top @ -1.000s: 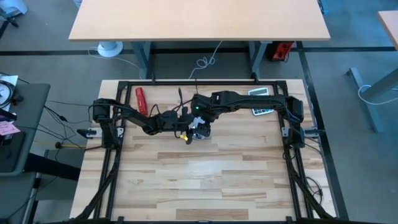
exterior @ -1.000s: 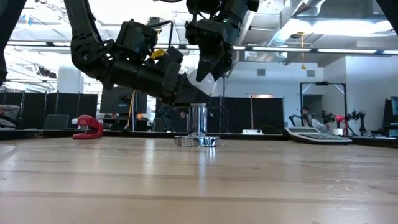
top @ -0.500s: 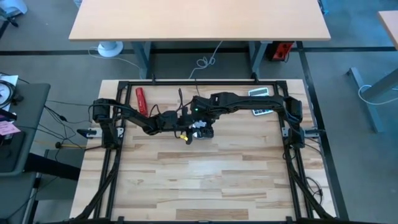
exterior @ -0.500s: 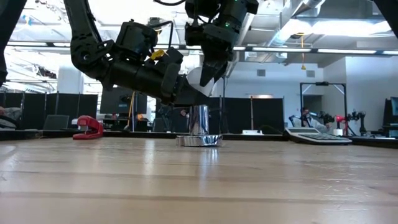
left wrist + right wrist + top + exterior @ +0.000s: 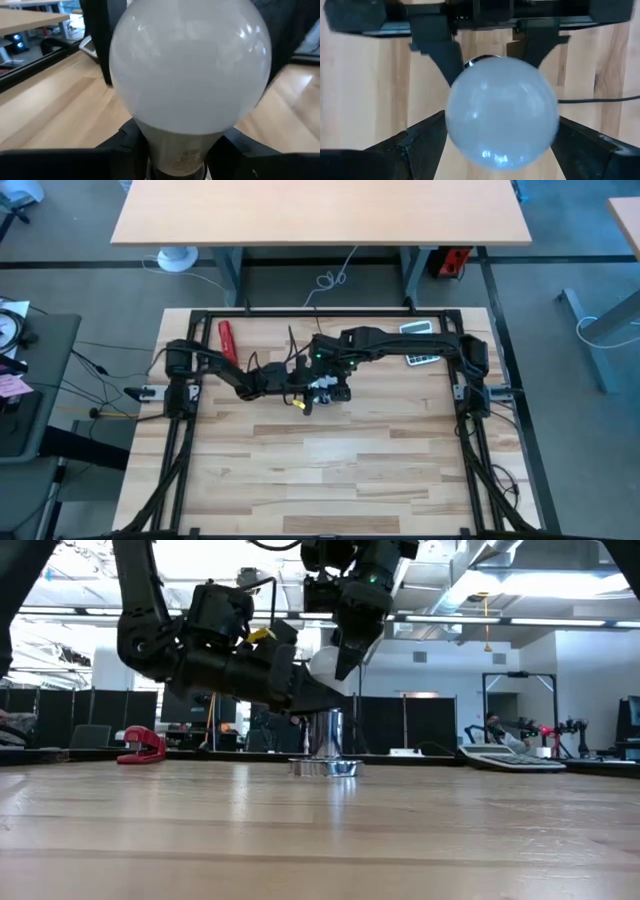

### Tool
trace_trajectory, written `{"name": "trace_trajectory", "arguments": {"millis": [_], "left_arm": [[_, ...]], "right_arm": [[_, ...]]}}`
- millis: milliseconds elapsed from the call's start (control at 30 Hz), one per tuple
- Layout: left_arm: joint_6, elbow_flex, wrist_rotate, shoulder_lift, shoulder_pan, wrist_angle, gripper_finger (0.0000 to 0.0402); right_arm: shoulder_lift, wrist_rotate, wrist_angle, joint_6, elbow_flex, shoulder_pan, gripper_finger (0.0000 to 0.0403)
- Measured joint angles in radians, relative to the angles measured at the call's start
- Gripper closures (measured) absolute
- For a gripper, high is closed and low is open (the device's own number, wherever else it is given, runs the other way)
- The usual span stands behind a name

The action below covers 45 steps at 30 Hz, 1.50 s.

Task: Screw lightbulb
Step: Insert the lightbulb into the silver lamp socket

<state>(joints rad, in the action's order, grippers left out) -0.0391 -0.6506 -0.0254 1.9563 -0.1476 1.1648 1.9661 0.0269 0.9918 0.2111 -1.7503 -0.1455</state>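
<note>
The white lightbulb stands globe up just above the shiny metal socket, which rests by its flat foot on the wooden table at the middle back. My left gripper reaches in from the left, shut on the bulb's neck. My right gripper comes down from above, shut on the globe. The left fingers hide where the bulb's base meets the socket. My left gripper pinches the bulb's grey neck between its two fingers, just below the globe. It comes slanting down from the table's left. The bulb stands upright over the socket. My right gripper holds the globe at its widest part, one finger on each side. The fingers point down from above. The bulb stays upright below them.
A red stapler lies at the back left and a calculator at the back right. The socket's black cord runs toward the far edge. The near half of the table is bare wood.
My left gripper has moved toward the table's right edge, closing in on the bulb's neck. The bulb, the right gripper and the socket have shifted slightly to the right with it, and the bulb has stayed upright.
</note>
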Motion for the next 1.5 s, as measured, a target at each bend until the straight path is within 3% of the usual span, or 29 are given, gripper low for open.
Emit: {"name": "trace_trajectory", "arguments": {"millis": [200,433,700,933,1500], "left_arm": [[-0.023,-0.026,-0.009,0.070,0.016,0.084,0.0267],[-0.013,-0.044,-0.032,0.072,0.029,0.061,0.0267],[0.038,-0.044,-0.039,0.074,0.056,0.059,0.0267],[0.046,-0.044,-0.039,0.075,0.062,0.059,0.0267],[0.041,-0.044,-0.042,0.075,0.063,0.067,0.0267]], "right_arm": [[-0.001,-0.003,0.036,0.006,-0.014,0.001,0.0065],[-0.004,-0.003,0.159,0.051,-0.091,0.002,0.0065],[-0.008,-0.019,0.258,0.301,-0.179,0.020,0.0065],[-0.002,-0.019,0.257,0.394,-0.177,0.051,0.0065],[0.039,-0.012,0.229,0.384,-0.176,0.075,0.0104]]}}
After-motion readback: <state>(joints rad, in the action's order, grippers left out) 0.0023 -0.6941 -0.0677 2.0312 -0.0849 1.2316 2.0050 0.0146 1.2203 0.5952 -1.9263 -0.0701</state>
